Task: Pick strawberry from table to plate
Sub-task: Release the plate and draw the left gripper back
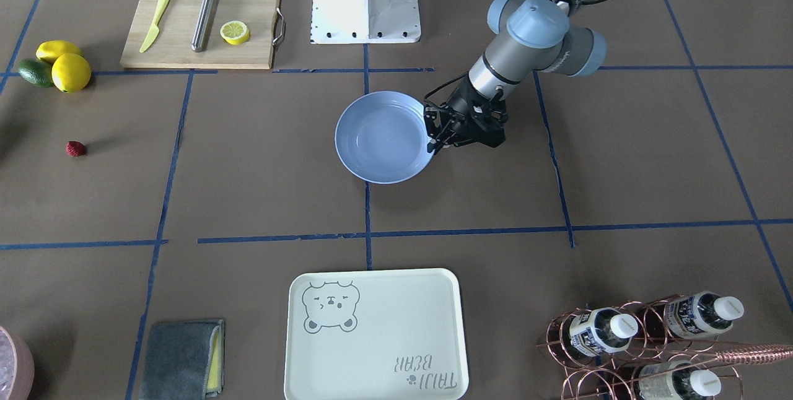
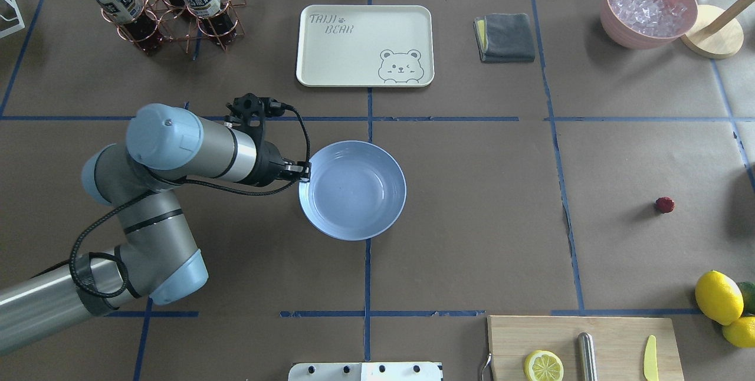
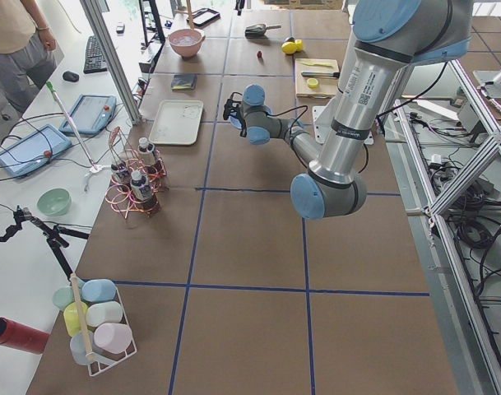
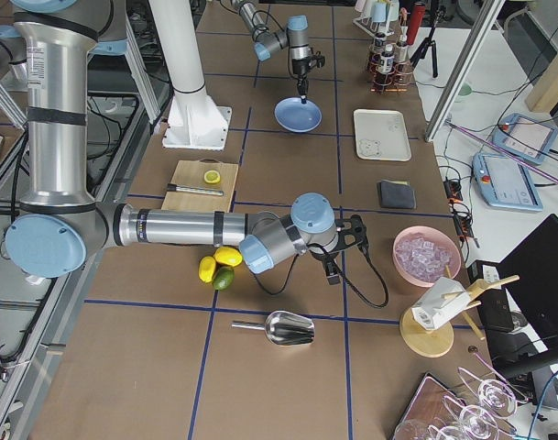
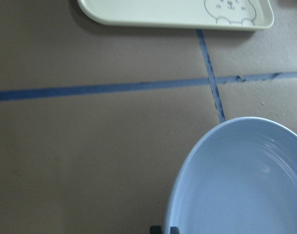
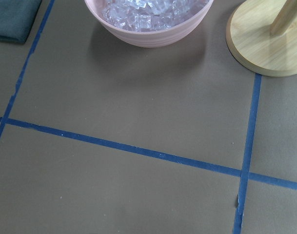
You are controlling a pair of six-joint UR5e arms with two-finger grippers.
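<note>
Left gripper [image 2: 304,172] sits at the plate's [image 2: 354,216] nine o'clock, jaws seemingly nipped together on the rim. The strawberry [image 2: 665,204] lies on the table [image 2: 472,192], well apart at the plate's three o'clock, with lemons [image 2: 718,297] at the berry's five o'clock. The right gripper [image 4: 357,240] hangs over that end; wide open. I'd bring it straight down, fingers wide, squeezing gently so the berry doesn't roll.

White side bench [image 3: 24,267] along one edge — aluminium frame rails [image 3: 444,263] along the other.
</note>
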